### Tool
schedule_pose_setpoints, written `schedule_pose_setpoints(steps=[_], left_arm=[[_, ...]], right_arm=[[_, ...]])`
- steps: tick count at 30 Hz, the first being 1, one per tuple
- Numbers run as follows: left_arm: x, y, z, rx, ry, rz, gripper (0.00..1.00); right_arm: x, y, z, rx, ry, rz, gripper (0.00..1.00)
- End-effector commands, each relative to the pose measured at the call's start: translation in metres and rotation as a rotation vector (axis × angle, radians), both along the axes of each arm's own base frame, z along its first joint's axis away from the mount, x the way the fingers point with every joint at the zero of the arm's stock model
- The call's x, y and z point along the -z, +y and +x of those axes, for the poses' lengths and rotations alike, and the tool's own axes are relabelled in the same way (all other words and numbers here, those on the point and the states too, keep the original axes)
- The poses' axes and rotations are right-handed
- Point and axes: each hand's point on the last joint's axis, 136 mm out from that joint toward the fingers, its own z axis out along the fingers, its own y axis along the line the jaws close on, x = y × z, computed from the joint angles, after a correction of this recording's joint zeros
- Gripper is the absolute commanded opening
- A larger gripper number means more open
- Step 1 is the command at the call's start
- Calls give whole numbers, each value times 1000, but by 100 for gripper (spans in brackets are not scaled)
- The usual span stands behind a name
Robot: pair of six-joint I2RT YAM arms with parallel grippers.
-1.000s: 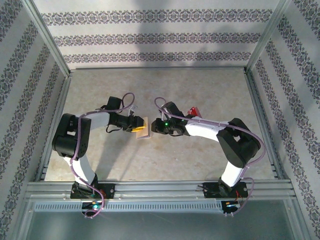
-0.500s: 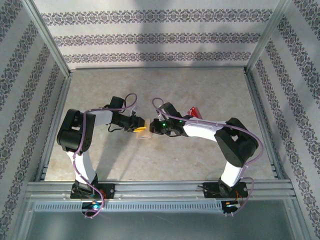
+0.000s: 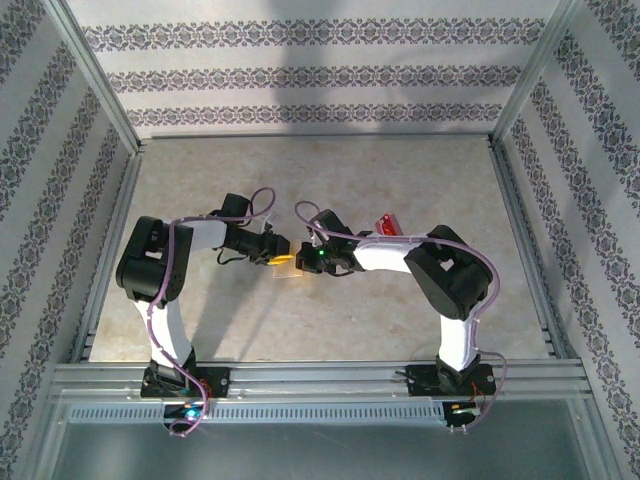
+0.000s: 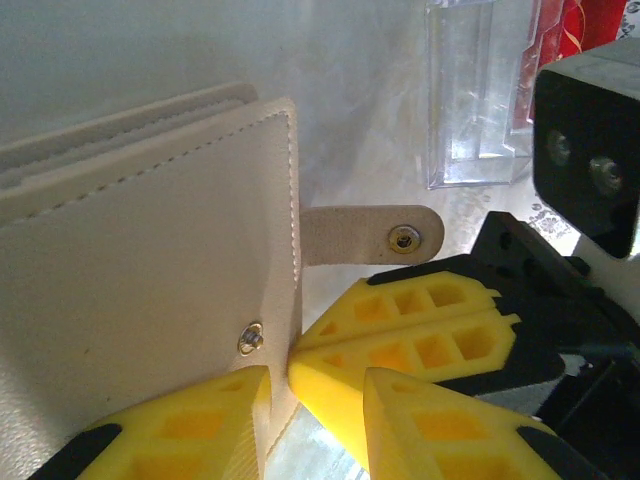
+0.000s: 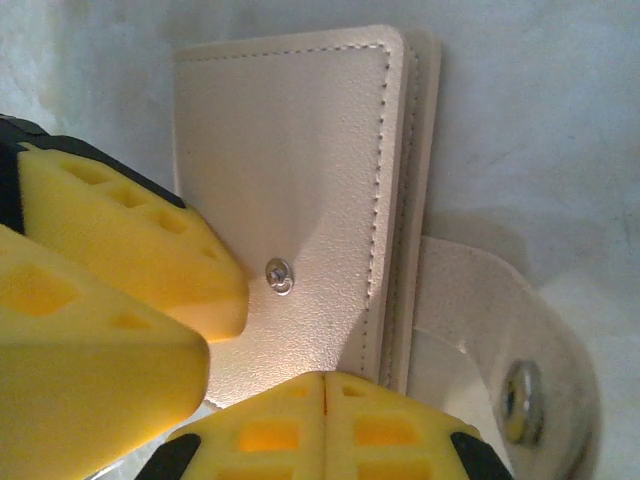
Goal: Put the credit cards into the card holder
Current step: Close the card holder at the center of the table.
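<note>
The card holder [image 3: 288, 266] is a tan wallet lying mid-table between both grippers, its closing tab [image 4: 370, 235] unsnapped and sticking out. My left gripper [image 3: 281, 256] straddles its corner, jaws partly apart. One finger lies against the wallet's face [image 4: 140, 260]. The other stands clear of it, with bare table in the gap. My right gripper [image 5: 325, 378] is shut, its tips pressed to the wallet's stitched edge [image 5: 385, 200] with nothing showing between the pads. The red credit cards [image 3: 390, 222] stand in a clear case behind the right arm.
The clear plastic case [image 4: 480, 100] sits just beyond the wallet, the red cards [image 4: 575, 25] at its far end. Metal rails and patterned walls enclose the table [image 3: 330, 330]. The right arm's black wrist housing [image 4: 590, 140] crowds the left gripper's right side.
The right gripper has slid left to the wallet and shut, its elbow swinging in. The left gripper's jaws have narrowed. The wallet shows smaller from above.
</note>
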Motion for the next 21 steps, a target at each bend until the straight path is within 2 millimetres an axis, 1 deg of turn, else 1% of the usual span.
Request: schedule_pose_setpoints(steps=[1,4,6,9,11,13,16,21], left_arm=[[-8,-4,-6,34,-7,8,31],[-21,-3,-6,38,-48,14,31],[-23,2,-6,42,-82,53,31],[-20,18,-2,48,-145,184,31],[-19,25,3,43,-164,228,30],[-17,24,5,45,-158,222,29],[-12,21,5,62,-121,208,26],[5,25,10,71,-73,262,25]], right_arm=[[13,-3,-1,-3,19,-12,3],[18,-10,-3,6,17,-37,3],[20,-13,-4,9,20,-43,3],[16,-14,-4,8,17,-41,3],[14,-16,-4,12,8,-44,3],[14,-17,-3,11,2,-48,3],[19,-17,-5,11,21,-50,3],[16,-15,-4,11,12,-43,3]])
